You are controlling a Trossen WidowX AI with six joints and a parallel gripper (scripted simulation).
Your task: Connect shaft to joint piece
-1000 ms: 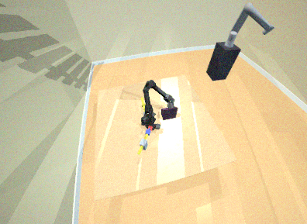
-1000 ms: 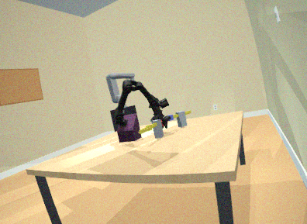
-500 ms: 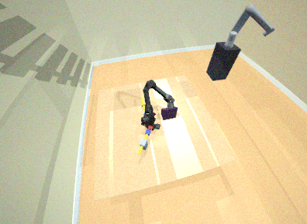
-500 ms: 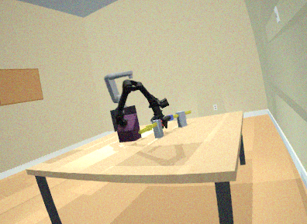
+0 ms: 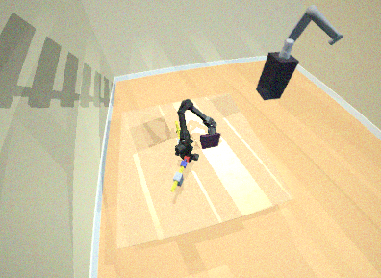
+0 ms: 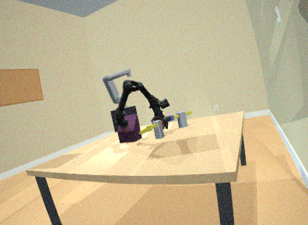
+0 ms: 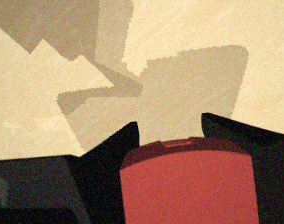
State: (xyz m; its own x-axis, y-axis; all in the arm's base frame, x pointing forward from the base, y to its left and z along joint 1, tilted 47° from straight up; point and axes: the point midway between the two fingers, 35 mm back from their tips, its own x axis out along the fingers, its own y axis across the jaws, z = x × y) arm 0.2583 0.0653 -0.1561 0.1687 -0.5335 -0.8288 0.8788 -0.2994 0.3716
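The red joint piece is hinged through a blue part to the end of the first yellow shaft, which the grey block carries. My gripper is shut on the red joint piece, with one black finger on each side of it in the wrist view. The second yellow shaft passes through the other grey block. In the top view the arm hides that block. The piece's opening and its exact direction cannot be made out.
The arm's dark purple box stands on the wooden table, beside the second shaft's outer end in the exterior view. The second block stands close to the gripper. A black pedestal with a grey arm stands beyond the table.
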